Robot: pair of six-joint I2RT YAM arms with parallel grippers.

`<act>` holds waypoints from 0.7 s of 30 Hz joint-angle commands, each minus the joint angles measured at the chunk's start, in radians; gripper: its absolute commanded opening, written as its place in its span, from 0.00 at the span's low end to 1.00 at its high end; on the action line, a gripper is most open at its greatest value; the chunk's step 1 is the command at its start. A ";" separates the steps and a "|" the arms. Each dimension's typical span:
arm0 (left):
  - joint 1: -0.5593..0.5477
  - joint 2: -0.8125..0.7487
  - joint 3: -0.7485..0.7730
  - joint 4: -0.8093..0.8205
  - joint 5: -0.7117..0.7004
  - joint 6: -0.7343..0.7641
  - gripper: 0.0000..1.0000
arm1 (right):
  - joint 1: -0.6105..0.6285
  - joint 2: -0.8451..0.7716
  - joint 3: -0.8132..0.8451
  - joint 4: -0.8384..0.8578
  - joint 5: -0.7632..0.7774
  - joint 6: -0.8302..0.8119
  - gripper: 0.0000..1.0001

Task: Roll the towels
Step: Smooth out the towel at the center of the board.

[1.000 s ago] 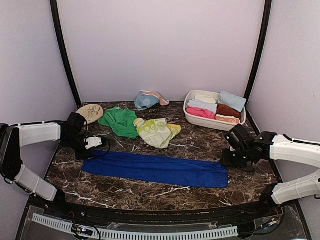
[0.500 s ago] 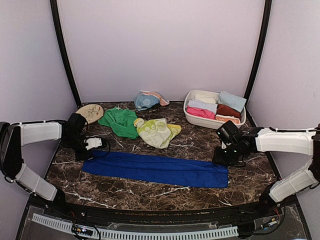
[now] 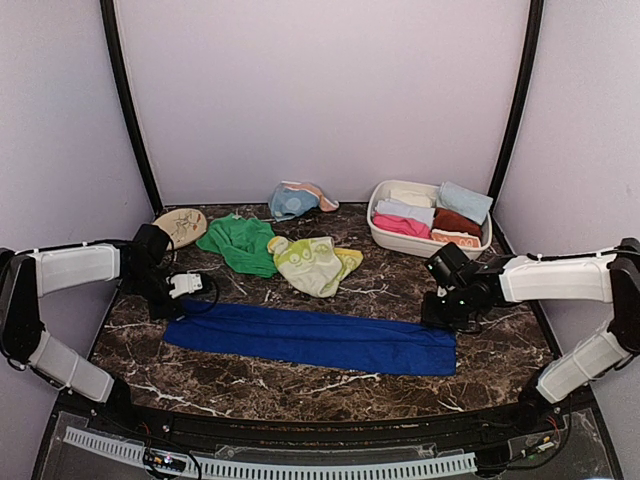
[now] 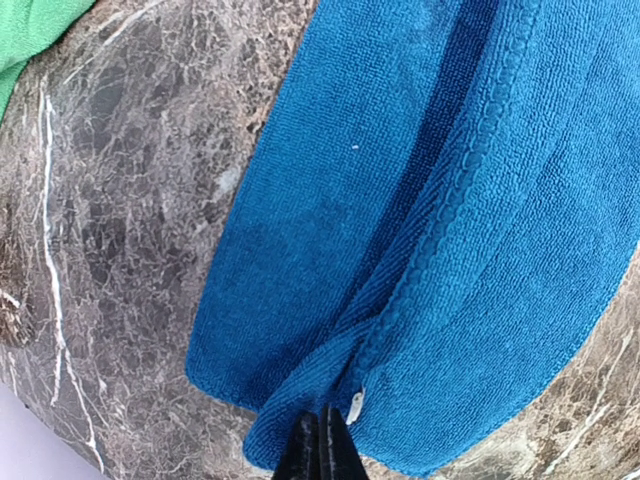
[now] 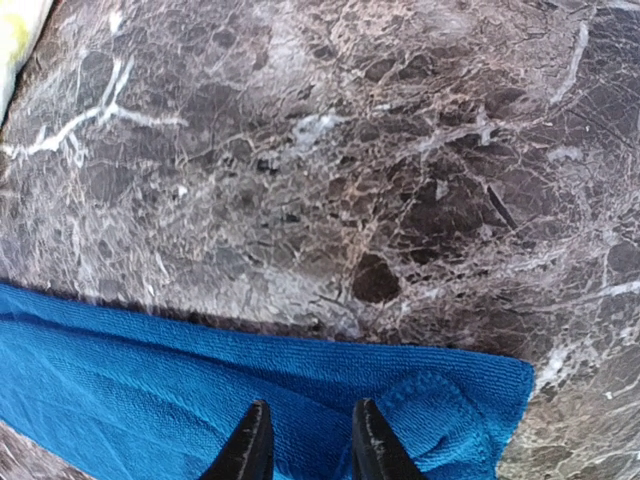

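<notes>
**A:** How many towels lie loose on the table (image 3: 300,385)?

**B:** Four. A royal blue towel (image 3: 310,340) is spread long across the front. Behind it are a green towel (image 3: 238,243) and, just beside it, a yellow-green patterned towel (image 3: 312,263). A light blue towel (image 3: 292,202) sits at the back.

**A:** And the rolled towels (image 3: 400,226)?

**B:** Six by my count, packed in the one white basin (image 3: 425,247).

**A:** The tools?

**B:** Two. The left tool (image 4: 320,445) is pinched tight on the royal blue towel's left end. The right tool (image 5: 310,440) has its fingers apart at the right end.

Four loose towels: royal blue (image 3: 310,340), green (image 3: 240,243), yellow-green (image 3: 312,264), light blue (image 3: 292,201). One basin (image 3: 420,245) of rolled ones (image 3: 400,226), one disc (image 3: 181,224).
</notes>
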 commanded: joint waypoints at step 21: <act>-0.003 -0.063 -0.018 -0.058 0.010 0.020 0.09 | 0.059 0.027 0.005 -0.002 0.036 0.108 0.21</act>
